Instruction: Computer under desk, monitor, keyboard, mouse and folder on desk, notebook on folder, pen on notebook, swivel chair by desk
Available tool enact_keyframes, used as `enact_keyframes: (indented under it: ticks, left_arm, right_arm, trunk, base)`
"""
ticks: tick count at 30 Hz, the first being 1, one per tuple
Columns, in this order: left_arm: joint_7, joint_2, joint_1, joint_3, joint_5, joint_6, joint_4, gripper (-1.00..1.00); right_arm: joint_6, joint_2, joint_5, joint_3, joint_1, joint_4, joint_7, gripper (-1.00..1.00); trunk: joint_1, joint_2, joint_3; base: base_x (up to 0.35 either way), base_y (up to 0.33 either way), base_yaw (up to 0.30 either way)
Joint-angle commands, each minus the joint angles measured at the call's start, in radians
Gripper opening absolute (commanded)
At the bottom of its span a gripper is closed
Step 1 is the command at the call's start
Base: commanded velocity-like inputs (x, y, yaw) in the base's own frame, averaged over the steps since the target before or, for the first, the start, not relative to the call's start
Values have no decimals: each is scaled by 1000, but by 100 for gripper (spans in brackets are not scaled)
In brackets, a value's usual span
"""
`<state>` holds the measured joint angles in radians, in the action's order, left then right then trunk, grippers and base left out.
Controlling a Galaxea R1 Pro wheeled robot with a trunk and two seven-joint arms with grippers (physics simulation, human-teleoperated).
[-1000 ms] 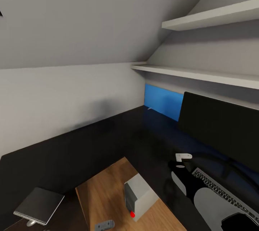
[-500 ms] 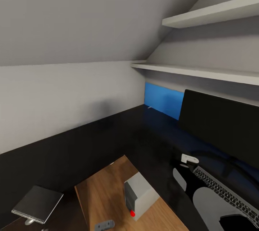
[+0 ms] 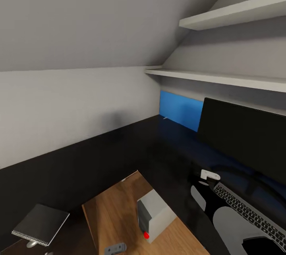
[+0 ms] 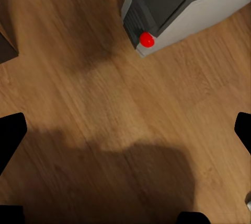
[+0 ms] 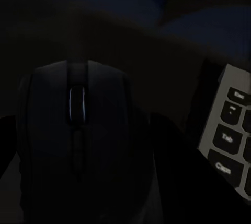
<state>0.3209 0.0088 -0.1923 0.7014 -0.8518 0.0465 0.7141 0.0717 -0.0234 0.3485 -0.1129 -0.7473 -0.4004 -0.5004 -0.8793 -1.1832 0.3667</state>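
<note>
My right pincer holds the mouse (image 5: 78, 145) between its fingers just beside the keyboard (image 5: 230, 140), grip firmness unclear; next, set it down there and release.

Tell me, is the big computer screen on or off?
Off, it looks like. The monitor stands upright on the dark desk, and its screen is plain black with no picture or light on it.

Black monitor (image 3: 246, 140), blk desk (image 3: 119, 156), blue wall panel.
</note>
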Motion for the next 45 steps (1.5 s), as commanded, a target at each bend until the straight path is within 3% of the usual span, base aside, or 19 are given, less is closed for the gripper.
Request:
enact_keyframes:
  ticks: [1,7,32,45]
  left_arm:
    - [8,2,-1,4,-3,3,2,100]
    - [6,5,-1,4,-3,2,2,100]
    - [8,5,-1,4,-3,1,2,100]
    - [7,5,-1,3,-3,1,4,100]
  right_arm:
    - [7,-1,6,-8,-1,-2,-12,-100]
    - [1,-1,5,-7,0,0,-42,-100]
    - [-1,-4,4,-5,0,0,-46,-100]
    - [0,-5,4,-5,-1,0,-46,-100]
  trunk:
    - [0,-1,1]
    - [0,-1,1]
    - [0,-1,1]
    - [-50,-92,42]
  base:
    - [0,0,0]
    - [25,0,0]
    - [55,0,0]
    - [0,0,0]
